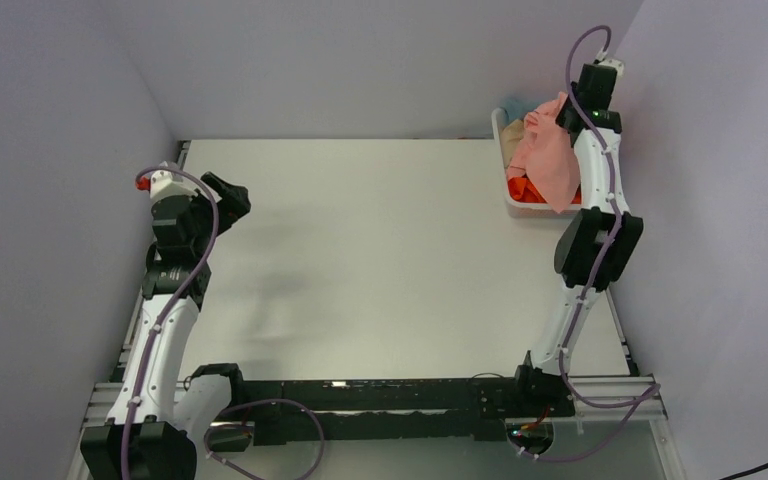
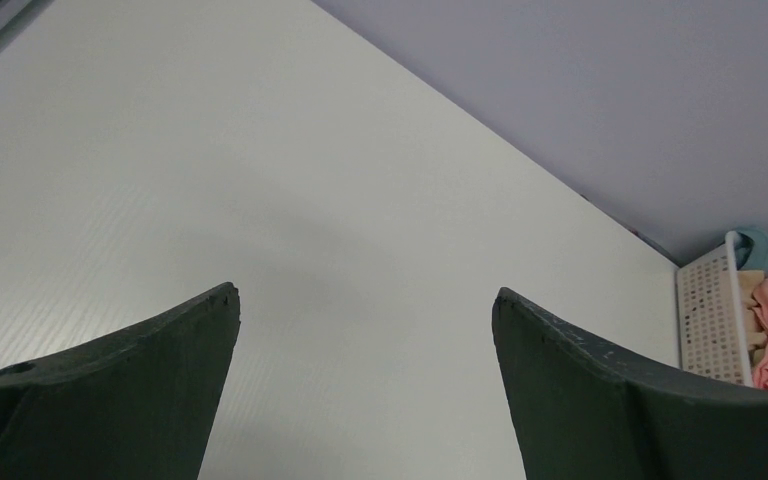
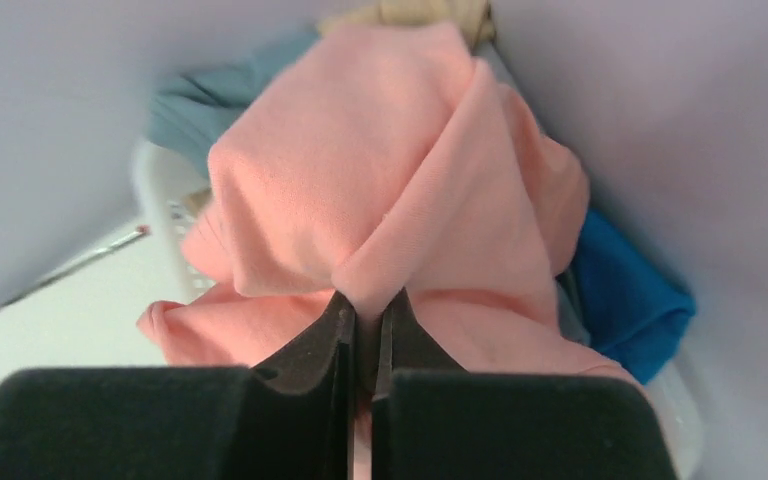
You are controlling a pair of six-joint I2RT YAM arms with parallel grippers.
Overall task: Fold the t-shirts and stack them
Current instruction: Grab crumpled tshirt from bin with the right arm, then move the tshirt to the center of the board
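Observation:
The salmon pink t-shirt (image 1: pixel 550 160) hangs bunched over the white basket (image 1: pixel 508 200) at the back right. My right gripper (image 3: pixel 368 305) is shut on a fold of the pink t-shirt (image 3: pixel 380 190) and holds it up above the basket. An orange t-shirt (image 1: pixel 526 190) lies in the basket under it. A bright blue t-shirt (image 3: pixel 625 300), a grey-blue one (image 3: pixel 200 100) and a tan one (image 3: pixel 410 12) show behind the pink cloth. My left gripper (image 2: pixel 365 300) is open and empty above the bare table at the left (image 1: pixel 222 196).
The white table top (image 1: pixel 380 250) spreads between the arms. Purple walls close in the back and both sides. The basket also shows in the left wrist view (image 2: pixel 710 320) at the far right corner. A black rail (image 1: pixel 380 395) runs along the near edge.

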